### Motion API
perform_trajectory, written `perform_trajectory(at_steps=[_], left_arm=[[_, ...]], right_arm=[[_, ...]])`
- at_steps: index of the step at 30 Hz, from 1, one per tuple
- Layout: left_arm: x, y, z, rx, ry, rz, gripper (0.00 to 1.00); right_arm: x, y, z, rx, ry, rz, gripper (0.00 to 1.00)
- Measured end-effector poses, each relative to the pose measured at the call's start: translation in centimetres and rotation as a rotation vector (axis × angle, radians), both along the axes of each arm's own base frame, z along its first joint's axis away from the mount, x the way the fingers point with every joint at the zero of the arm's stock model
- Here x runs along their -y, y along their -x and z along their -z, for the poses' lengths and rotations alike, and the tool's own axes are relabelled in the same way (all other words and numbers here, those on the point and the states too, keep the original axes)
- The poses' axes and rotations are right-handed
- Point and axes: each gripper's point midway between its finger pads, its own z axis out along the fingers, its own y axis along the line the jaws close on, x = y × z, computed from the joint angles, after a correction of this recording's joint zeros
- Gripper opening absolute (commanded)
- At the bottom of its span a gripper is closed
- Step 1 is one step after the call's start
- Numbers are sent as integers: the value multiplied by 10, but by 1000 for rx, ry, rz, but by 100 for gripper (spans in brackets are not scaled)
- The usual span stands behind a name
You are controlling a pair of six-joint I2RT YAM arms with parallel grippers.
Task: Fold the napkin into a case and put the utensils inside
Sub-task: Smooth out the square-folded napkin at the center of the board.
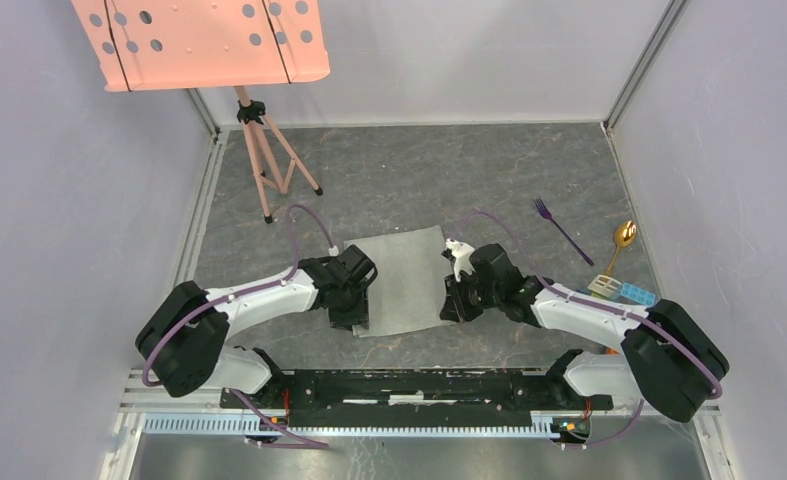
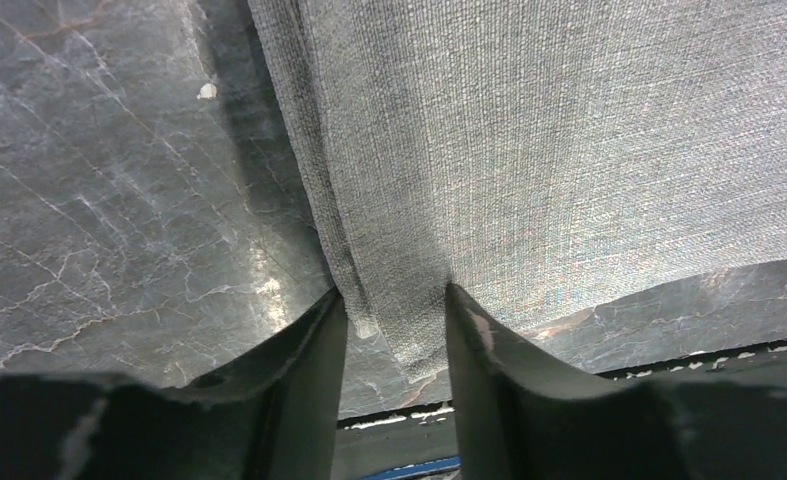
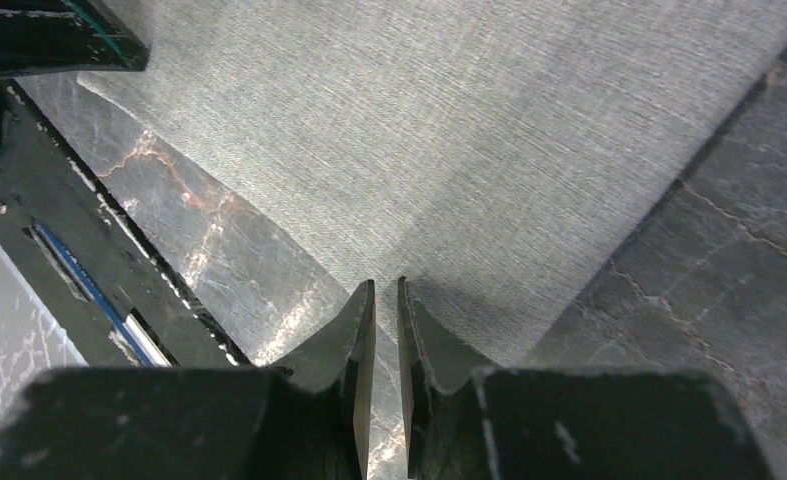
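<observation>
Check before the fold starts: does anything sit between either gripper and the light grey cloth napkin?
Nothing visible does. The right gripper is nearly shut over the near-right corner of the light grey cloth napkin; the left gripper brackets its bunched near-left corner.

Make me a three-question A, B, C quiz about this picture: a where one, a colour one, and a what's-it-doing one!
1. Where is the fork? A on the napkin B right of the napkin C left of the napkin
2. The spoon has a bowl that is: A gold B green C red
3. The left gripper and right gripper are: A wide open B poised at the napkin C holding the spoon

B: it lies off to the napkin's right. A: it shines gold. B: napkin is within reach of both.
</observation>
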Motion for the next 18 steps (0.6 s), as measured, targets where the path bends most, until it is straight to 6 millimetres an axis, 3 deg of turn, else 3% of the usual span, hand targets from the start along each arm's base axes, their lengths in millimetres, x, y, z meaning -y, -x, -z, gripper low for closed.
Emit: perform_trajectory(at_steps=[10,18], left_arm=[[-4,-1,3,15,-15,-24,28],[-5,-2,4,25,-11,-31,22]], right_arm=[[8,1,7,1,19,16,18],[7,-2,2,18,7,22,20]])
